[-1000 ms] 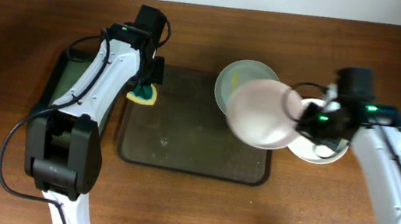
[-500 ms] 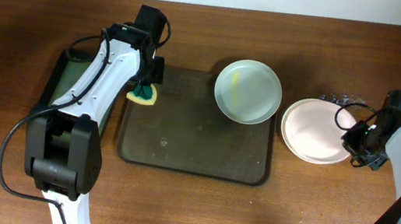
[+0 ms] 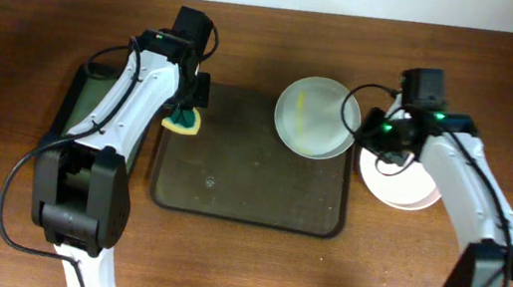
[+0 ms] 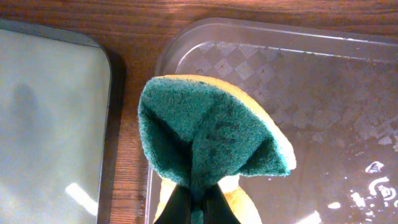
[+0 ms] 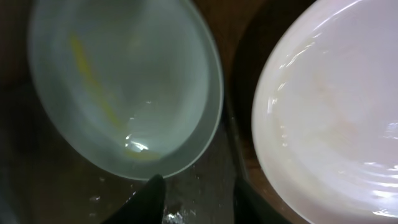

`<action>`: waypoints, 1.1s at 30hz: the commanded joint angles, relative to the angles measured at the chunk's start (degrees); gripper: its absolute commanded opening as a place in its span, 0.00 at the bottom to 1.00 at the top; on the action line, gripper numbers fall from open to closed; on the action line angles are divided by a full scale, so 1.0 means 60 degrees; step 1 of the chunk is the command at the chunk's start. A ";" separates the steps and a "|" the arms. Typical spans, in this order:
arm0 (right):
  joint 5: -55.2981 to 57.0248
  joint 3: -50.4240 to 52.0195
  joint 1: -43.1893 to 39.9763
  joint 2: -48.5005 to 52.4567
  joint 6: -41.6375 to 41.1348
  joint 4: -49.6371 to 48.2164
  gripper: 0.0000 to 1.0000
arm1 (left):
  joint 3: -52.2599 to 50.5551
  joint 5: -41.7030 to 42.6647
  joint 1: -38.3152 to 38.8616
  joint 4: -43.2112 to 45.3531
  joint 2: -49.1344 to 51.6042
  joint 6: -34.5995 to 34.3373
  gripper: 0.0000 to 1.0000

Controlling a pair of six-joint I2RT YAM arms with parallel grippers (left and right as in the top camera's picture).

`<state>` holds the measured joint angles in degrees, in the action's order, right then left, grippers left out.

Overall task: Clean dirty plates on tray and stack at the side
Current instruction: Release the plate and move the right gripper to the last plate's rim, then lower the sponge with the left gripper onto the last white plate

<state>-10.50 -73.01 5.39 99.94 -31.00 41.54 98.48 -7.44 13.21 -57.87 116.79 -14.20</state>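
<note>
A folded green-and-yellow sponge (image 4: 211,143); a smaller dark green tray (image 4: 50,124) just left of it; wooden table (image 3: 11,29) beneath.

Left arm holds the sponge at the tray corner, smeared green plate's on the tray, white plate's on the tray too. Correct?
No. The white plate is off the tray, on the table to its right; the overhead view shows it. The rest holds: left fingers grip the sponge at the tray corner, smeared green plate on the tray.

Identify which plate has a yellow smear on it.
The greenish plate, which sits on the brown tray, has a yellow streak across it. The white plate lies off the tray to the side and shows no smear.
</note>
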 commanded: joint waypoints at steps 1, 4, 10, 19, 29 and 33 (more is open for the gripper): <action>0.1202 0.0080 0.0703 0.0871 -0.1271 -0.0401 0.33 | 0.0189 0.0029 0.0018 0.0025 -0.0025 -0.0051 0.00; 0.1228 0.0080 0.0976 0.1683 -0.1705 -0.0550 0.28 | 0.0186 0.0029 0.0018 0.0022 -0.0025 -0.0051 0.00; 0.0758 0.0080 0.1475 0.2280 -0.1694 -0.0386 0.27 | 0.0186 0.0029 0.0018 0.0022 -0.0025 -0.0051 0.00; -0.0860 0.0011 0.3756 0.2095 -0.1370 0.0725 0.20 | 0.0186 0.0029 0.0018 0.0022 -0.0025 -0.0051 0.00; -0.0073 -0.0459 0.2608 0.2186 0.2929 -0.0678 0.63 | 0.0186 0.0033 0.0022 0.0025 -0.0025 -0.0051 0.00; -0.0146 -0.0459 0.2663 0.2484 0.3129 -0.1188 0.44 | 0.0186 0.0036 0.0022 0.0022 -0.0025 -0.0051 0.00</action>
<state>-11.68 -74.81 20.99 113.14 -14.39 35.16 98.48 -7.44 13.21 -57.82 116.79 -14.20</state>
